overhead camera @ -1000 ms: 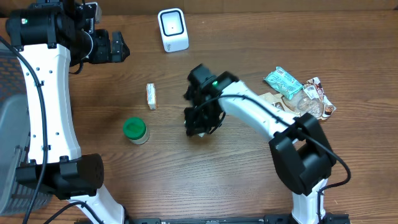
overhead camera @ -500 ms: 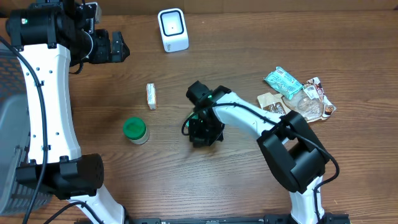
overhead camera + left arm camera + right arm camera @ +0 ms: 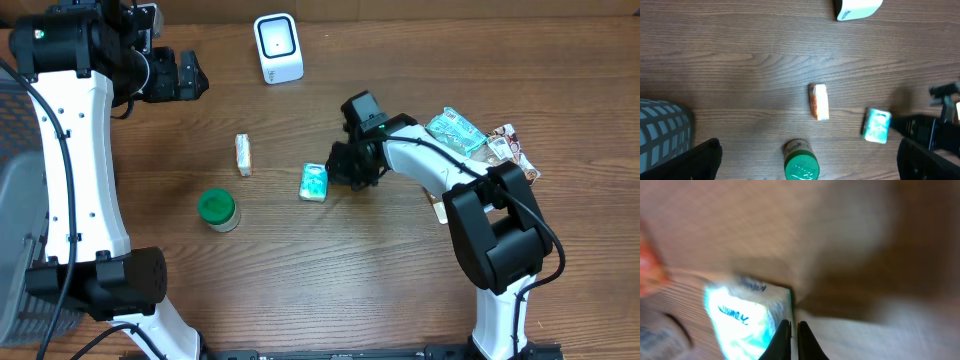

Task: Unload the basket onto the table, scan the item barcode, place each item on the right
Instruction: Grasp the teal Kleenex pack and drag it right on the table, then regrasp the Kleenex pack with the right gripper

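The small teal-and-white wrapped packet point(image 3: 313, 182) lies flat near the middle of the brown wooden surface point(image 3: 300, 290). The right claw point(image 3: 341, 170) sits just at its 3 o'clock side, pinched shut on nothing. The blurred wrist view does not show whether the tips touch the wrapper. The white box-shaped barcode scanner point(image 3: 277, 47) stands well apart, between the packet's 11 and 12 o'clock, with bare wood between them. A small white-and-orange bar point(image 3: 242, 154) lies at the packet's 10 o'clock and a green-lidded jar point(image 3: 217, 210) at its 8 o'clock, neither touching it. A heap of crinkled snack wrappers point(image 3: 480, 150) sits out at 3 o'clock. The left claw point(image 3: 193, 77) hangs wide open and empty at 10 o'clock, left of the scanner. A grey mesh basket point(image 3: 15, 200) shows at the 9 o'clock edge.
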You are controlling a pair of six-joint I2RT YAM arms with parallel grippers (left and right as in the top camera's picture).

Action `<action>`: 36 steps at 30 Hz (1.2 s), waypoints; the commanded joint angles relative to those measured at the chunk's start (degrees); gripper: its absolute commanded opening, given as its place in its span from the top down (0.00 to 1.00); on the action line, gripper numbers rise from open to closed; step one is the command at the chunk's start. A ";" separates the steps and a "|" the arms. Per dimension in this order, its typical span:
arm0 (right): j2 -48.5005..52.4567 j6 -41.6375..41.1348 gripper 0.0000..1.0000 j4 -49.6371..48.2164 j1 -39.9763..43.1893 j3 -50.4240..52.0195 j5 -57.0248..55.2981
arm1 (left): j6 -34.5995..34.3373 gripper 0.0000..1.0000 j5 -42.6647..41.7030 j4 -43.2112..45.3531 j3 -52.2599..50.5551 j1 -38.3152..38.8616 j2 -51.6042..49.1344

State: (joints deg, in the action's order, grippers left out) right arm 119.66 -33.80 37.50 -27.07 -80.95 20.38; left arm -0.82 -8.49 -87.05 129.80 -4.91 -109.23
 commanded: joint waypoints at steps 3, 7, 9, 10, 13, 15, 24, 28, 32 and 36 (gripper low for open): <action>-0.04 3.43 0.96 -7.21 -0.90 -0.11 4.02 | 1.51 0.01 0.11 0.11 0.70 0.07 1.25; -0.07 3.69 0.96 -6.93 -0.11 -0.11 2.60 | 1.51 0.01 0.11 0.11 0.70 0.04 1.25; -0.09 4.11 0.96 -6.16 0.98 -0.33 2.75 | 1.51 0.00 0.11 0.11 0.70 0.07 1.25; -0.17 5.22 0.96 -5.25 1.73 -0.81 3.08 | 1.51 0.00 0.11 0.11 0.70 0.07 1.25; -0.24 10.23 0.89 -1.11 3.61 -3.50 5.99 | 1.51 0.01 0.11 0.11 0.70 0.07 1.25; -0.37 12.87 0.77 2.19 4.76 -5.77 7.87 | 1.51 0.01 0.13 0.11 0.70 0.07 1.25; -0.37 16.31 0.57 13.55 5.77 -9.09 9.94 | 1.51 0.00 0.13 0.11 0.70 0.07 1.25; -0.02 16.31 0.57 15.21 4.20 -8.98 9.27 | 1.51 0.01 0.11 0.11 0.72 0.07 1.25; 0.07 16.26 0.57 14.43 2.49 -8.35 8.70 | 1.51 0.00 0.11 0.11 0.70 0.04 1.25; 0.07 16.06 0.57 13.86 1.88 -7.37 7.56 | 1.51 0.00 0.11 0.11 0.70 0.07 1.25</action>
State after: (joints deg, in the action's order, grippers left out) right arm 119.66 -18.15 51.94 -24.93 -89.38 28.88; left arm -0.82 -8.49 -87.05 129.80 -4.91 -109.23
